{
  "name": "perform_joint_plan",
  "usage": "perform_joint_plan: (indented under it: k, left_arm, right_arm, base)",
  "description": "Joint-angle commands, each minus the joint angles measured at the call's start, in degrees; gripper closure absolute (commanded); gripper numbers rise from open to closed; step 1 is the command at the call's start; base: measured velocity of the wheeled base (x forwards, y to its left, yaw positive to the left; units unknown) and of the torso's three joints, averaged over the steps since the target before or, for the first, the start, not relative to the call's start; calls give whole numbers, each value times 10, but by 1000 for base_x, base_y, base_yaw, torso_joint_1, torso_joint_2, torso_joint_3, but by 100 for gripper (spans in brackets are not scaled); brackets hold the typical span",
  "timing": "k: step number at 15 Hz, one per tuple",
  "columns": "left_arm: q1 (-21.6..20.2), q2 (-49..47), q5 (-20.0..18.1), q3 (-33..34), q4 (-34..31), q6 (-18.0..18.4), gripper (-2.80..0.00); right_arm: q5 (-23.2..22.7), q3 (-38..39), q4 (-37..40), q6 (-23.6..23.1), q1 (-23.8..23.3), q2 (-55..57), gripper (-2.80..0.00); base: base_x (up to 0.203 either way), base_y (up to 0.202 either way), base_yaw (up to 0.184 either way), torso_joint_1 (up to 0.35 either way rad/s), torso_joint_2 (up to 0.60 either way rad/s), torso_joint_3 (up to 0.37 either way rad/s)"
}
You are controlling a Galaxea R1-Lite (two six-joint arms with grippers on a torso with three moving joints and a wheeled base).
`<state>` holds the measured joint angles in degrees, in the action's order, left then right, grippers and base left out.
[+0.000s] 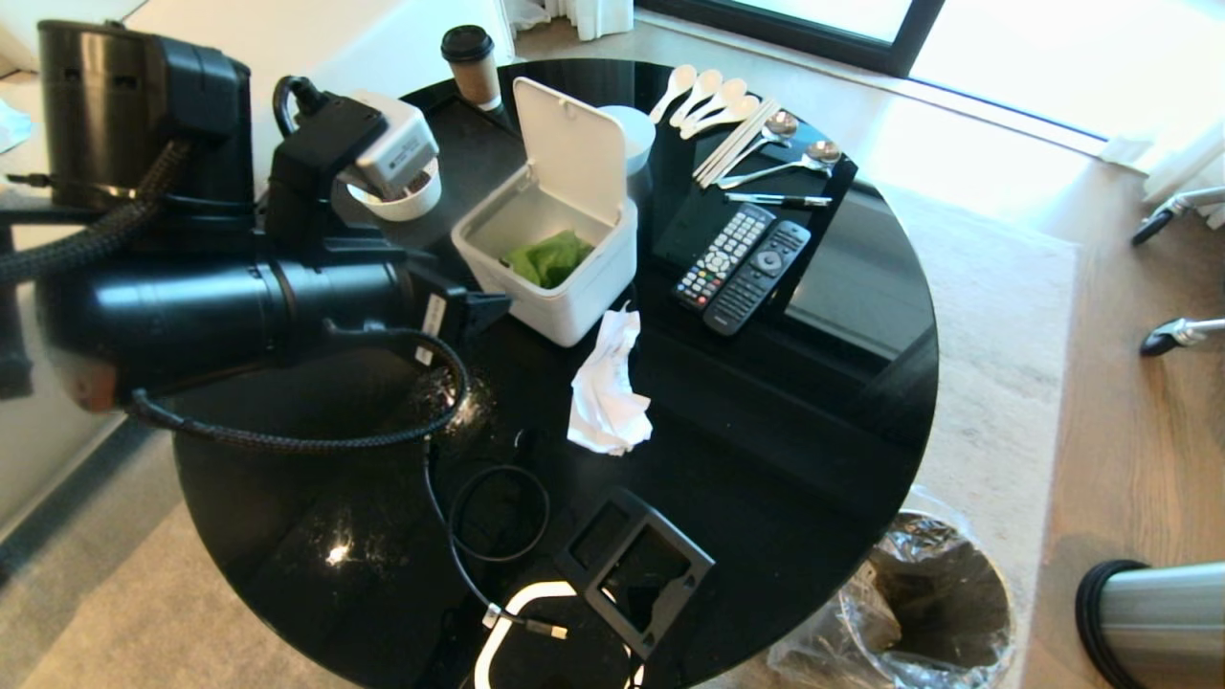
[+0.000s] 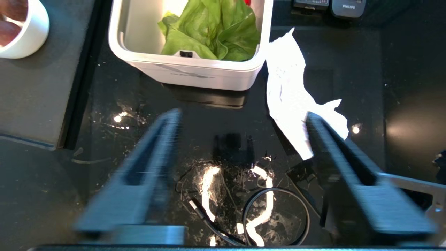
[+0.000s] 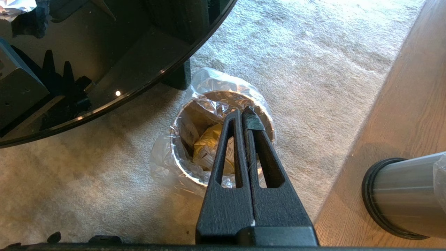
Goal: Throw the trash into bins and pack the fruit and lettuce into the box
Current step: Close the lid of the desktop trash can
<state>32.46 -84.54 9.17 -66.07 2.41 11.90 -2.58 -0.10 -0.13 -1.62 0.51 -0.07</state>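
The white box point(image 1: 574, 316) stands open on the black round table, lid up, with green lettuce point(image 1: 550, 256) inside. In the left wrist view the lettuce point(image 2: 212, 31) fills only part of the box point(image 2: 195, 71), and a sliver of red point(image 2: 247, 1) shows behind it; the fruit is otherwise hidden. A crumpled white tissue point(image 1: 608, 392) lies just in front of the box. My left gripper point(image 2: 242, 115) hovers open over the table, one finger crossing the tissue point(image 2: 289, 87), nothing between the fingers. My right gripper point(image 3: 242, 113) is shut and empty above a lined steel bin point(image 3: 181, 158) holding the yellow wrapper point(image 3: 205, 143).
Beside the box lie two remotes point(image 1: 742, 268), spoons and chopsticks point(image 1: 737, 120), a coffee cup point(image 1: 471, 62) and a white bowl point(image 1: 397, 201). A black tray point(image 1: 636, 565) and a cable point(image 1: 498, 517) sit near the front edge. A second bin point(image 1: 1153, 612) lies on the wood floor.
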Motion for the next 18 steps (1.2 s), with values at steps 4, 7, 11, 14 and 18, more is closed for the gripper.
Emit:
perform_joint_plan:
  k: [4,7,11,14,18]
  left_arm:
    - [-2,7,0,-8,0,-1,0]
    - [-9,1,1,-36,0,-1,0]
    - [-23,-67,1,-177,-2,0,0]
    - [-25,-143,0,-313,-3,1,0]
    - [-15,-254,-2,-479,-3,2,0]
  right_arm:
    - [-1,0,0,0,0,1,0]
    - [-1,0,0,0,0,1,0]
    - [-1,0,0,0,0,1,0]
    - [-1,0,0,0,0,1,0]
    - [-1,0,0,0,0,1,0]
  base:
    - [0,0,0,0,0,0]
    - [0,0,0,0,0,0]
    - [0,0,0,0,0,0]
    - [0,0,0,0,0,0]
    - [0,0,0,0,0,0]
